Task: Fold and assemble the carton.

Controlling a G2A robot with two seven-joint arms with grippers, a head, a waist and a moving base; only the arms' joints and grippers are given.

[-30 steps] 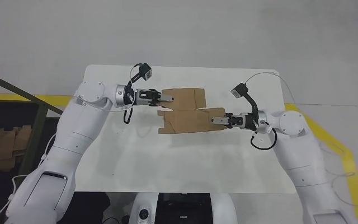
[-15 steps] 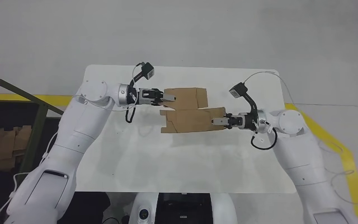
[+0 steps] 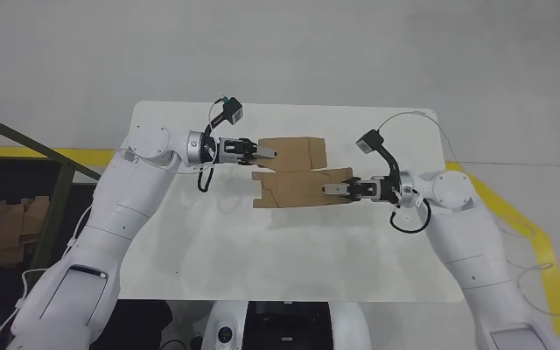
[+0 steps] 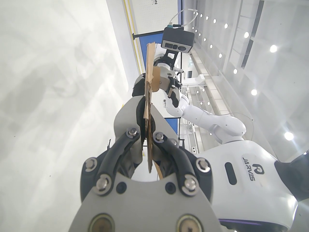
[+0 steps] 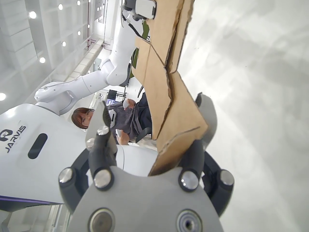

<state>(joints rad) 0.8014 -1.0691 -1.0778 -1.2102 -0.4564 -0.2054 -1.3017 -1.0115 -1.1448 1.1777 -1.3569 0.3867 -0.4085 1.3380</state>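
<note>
Nearest the robot, the white table (image 3: 219, 254) has a broad bare stretch running from its near edge up to the carton (image 3: 293, 175). More bare room lies to either side, out to the rounded corners. The carton is a flattened brown cardboard blank of two offset panels, held up over the middle of the table's far half. It hangs well clear of the surface.

The right gripper (image 3: 331, 189) is at the nearer panel's right end. In the right wrist view its fingers (image 5: 205, 112) stand apart, with the carton (image 5: 166, 73) against one finger and the other finger well apart from it.

Farther off, the left gripper (image 3: 267, 153) is pinched tight on the far panel's left edge (image 4: 149, 85). Beyond the carton a narrower strip of table reaches the far edge.
</note>
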